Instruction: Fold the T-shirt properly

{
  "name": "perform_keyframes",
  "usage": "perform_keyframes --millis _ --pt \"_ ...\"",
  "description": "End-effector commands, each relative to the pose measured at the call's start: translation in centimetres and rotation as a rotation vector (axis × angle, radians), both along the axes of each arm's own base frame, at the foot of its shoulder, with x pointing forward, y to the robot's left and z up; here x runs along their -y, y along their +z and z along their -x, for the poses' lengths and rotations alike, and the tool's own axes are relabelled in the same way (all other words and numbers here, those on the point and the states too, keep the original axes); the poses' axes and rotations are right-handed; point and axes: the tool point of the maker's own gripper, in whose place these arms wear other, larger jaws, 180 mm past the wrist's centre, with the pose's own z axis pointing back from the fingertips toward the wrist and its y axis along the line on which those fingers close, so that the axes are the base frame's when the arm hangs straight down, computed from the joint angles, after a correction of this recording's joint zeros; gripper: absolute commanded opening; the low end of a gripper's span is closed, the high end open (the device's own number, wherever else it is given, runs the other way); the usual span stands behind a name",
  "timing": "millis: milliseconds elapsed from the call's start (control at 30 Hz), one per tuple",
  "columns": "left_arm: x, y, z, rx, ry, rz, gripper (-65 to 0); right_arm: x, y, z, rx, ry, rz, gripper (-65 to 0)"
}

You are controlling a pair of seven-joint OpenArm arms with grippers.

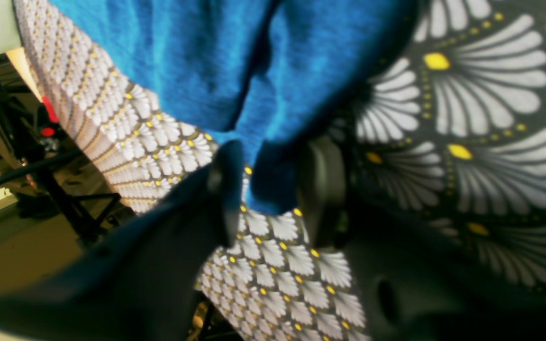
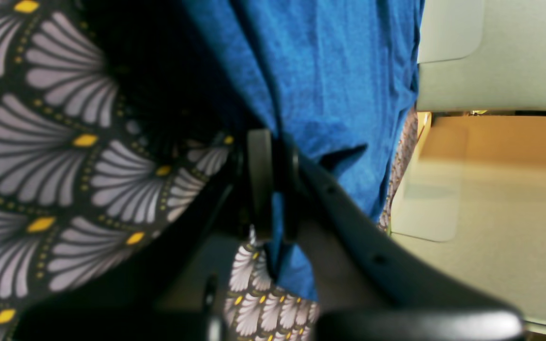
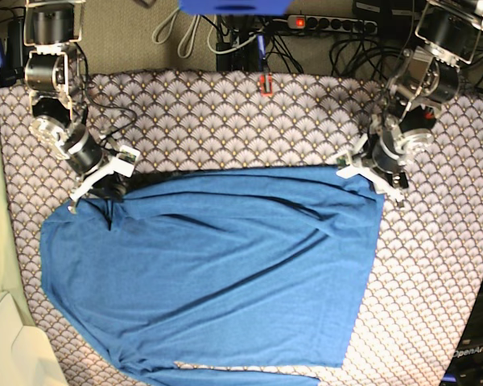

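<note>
1. The shirt point(image 3: 217, 269) lies spread across the near half of the cloth point(image 3: 225, 121).
2. The left gripper point(image 1: 266, 189) is closing on the shirt's far right corner.
3. The right gripper point(image 2: 273, 184) is clamped on its far left corner.

The T-shirt point(image 3: 217, 269) is a large plain medium-blue knit with no print, spread mostly flat across the middle and lower part of the patterned surface in the base view. Long shallow wrinkles run diagonally across it. Its upper edge stretches nearly straight between 2 upper corners, each bunched into a small fold. The lower edge curves and reaches the bottom of the view, and the left side bulges outward, rounded.
</note>
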Motion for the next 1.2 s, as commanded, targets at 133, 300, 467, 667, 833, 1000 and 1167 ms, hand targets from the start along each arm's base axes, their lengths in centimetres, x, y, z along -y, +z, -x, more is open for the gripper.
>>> perform_keyframes --millis 133,300,467,667,833,1000,1167 --pt "-0.2 1.3 -1.1 0.044 0.004 0.002 -65.0 0.4 1.5 -0.9 0.047 0.001 0.0 -65.0" --pt "-0.1 1.9 -1.6 0.061 0.0 0.003 -64.5 0.4 1.5 -0.9 0.048 0.002 0.0 -65.0" --pt "0.3 3.7 -2.2 0.105 -0.025 0.002 -64.5 0.4 2.0 -1.1 0.059 0.007 0.005 -65.0" --pt "0.5 4.8 -2.6 0.095 -0.07 -0.019 -64.5 -0.8 2.1 -0.4 -0.033 0.041 -0.02 -65.0" --pt "0.5 4.9 -2.8 0.024 -0.108 -0.052 -64.5 -1.1 1.7 0.1 -0.11 0.055 -0.033 -65.0" --pt "0.4 6.3 -4.3 0.06 -0.103 -0.056 -64.5 -0.3 2.3 -0.5 -0.149 0.06 -0.046 -65.0" --pt "0.3 8.0 -6.1 0.108 -0.099 -0.058 -64.5 -0.3 5.0 -2.5 -0.092 0.063 -0.115 -65.0"
